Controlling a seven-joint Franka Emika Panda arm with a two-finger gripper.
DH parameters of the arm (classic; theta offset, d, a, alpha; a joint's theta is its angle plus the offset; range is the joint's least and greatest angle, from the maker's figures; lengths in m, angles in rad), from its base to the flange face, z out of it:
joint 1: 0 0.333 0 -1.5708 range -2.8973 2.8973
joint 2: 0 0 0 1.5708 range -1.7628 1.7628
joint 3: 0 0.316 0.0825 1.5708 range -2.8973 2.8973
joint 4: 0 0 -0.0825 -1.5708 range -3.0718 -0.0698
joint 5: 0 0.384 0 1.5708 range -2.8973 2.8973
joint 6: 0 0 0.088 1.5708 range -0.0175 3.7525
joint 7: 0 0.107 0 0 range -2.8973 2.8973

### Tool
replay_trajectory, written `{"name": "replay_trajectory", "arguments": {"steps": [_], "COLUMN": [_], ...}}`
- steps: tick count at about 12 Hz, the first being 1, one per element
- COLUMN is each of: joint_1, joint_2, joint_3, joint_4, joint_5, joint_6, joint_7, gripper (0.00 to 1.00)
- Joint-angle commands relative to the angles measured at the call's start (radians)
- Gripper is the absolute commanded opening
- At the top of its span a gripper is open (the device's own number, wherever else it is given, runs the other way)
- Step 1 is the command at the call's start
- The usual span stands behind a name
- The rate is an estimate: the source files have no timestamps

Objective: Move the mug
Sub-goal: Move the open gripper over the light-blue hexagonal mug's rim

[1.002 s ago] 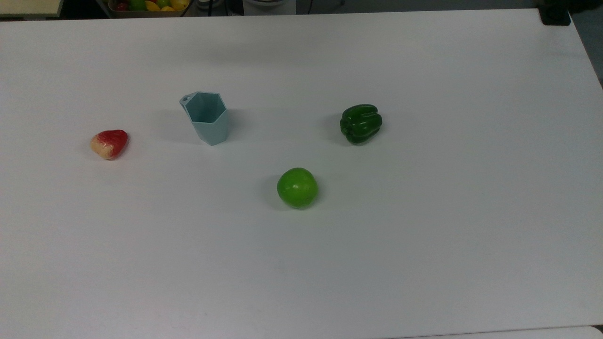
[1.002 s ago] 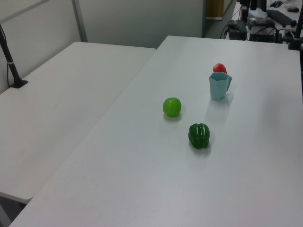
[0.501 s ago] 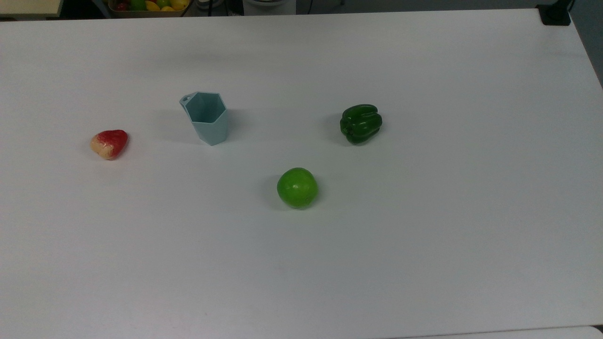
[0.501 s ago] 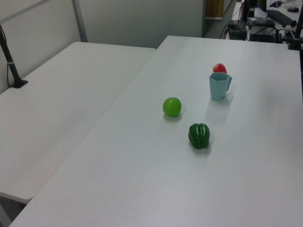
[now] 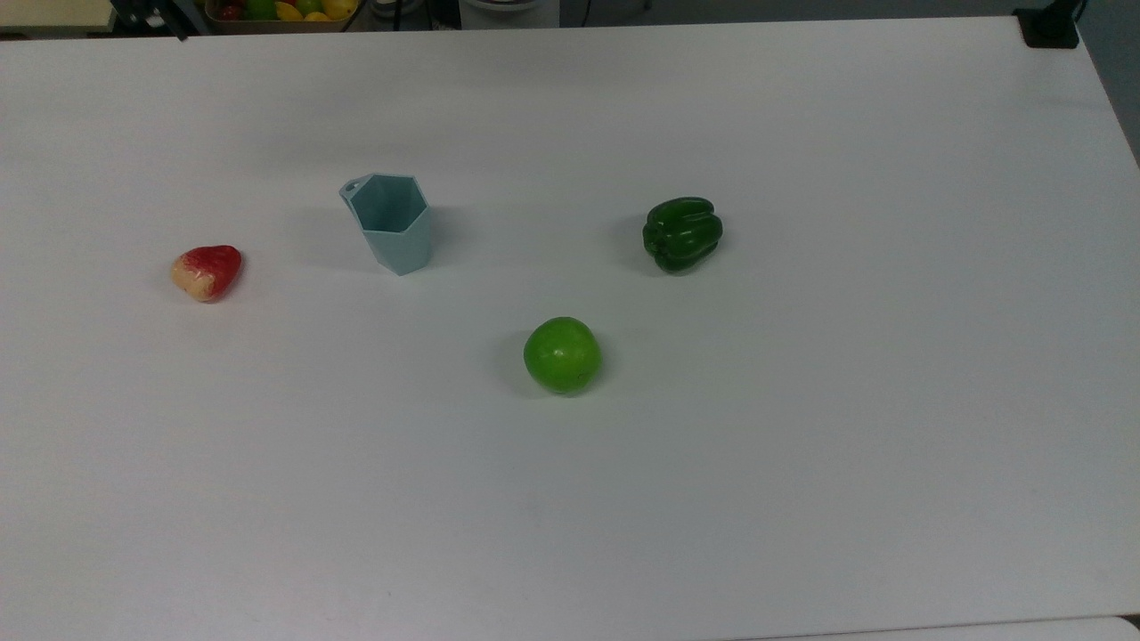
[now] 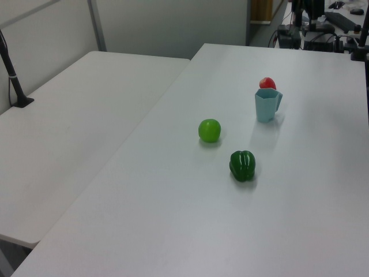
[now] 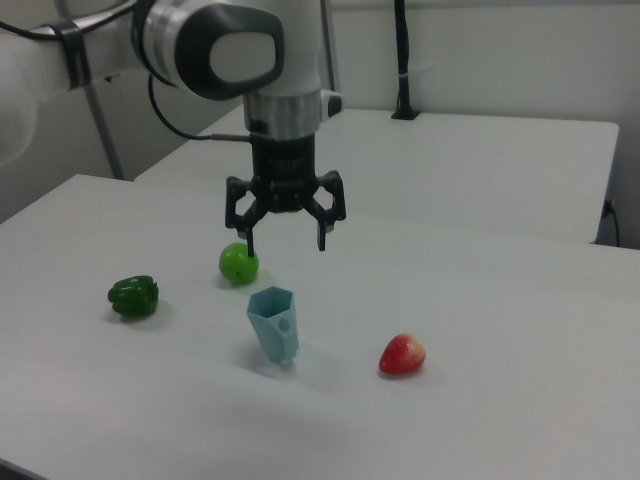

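Note:
The pale blue-grey mug [image 5: 392,223] stands upright on the white table [image 5: 802,445], its hexagonal mouth facing up and its small loop handle at the top view's upper left. It also appears in the left view [image 6: 267,105] and the right view [image 7: 273,325]. In the right view my gripper [image 7: 285,243] hangs open well above the height of the mug, not right over it, fingers pointing down and nothing between them. It does not touch the mug.
A red strawberry [image 5: 207,271] lies at the top view's left of the mug. A green apple [image 5: 562,355] and a dark green bell pepper [image 5: 682,233] lie to the mug's right. A bin of fruit [image 5: 280,11] sits beyond the far edge. A second table [image 6: 69,133] adjoins.
A dark part has come into the top view's upper left corner. The mug and the fruits have not moved.

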Motion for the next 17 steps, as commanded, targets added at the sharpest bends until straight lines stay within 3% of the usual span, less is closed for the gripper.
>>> {"name": "replay_trajectory", "arguments": {"steps": [1, 3, 11, 14, 17], "joint_1": [0.020, 0.050, 0.116, 0.115, 0.106], "joint_2": [0.050, 0.067, 0.116, 0.098, 0.004], "joint_3": [0.004, 0.006, 0.004, 0.004, 0.004], "joint_4": [-0.015, -0.062, -0.194, -0.278, -0.384], "joint_5": [0.014, 0.045, 0.005, 0.007, 0.007], "joint_6": [0.040, 0.127, 0.311, 0.417, 0.425], "joint_7": [-0.096, -0.068, -0.072, -0.067, -0.067], "gripper": [1.00, 0.99, 0.90, 0.90, 0.90]}}
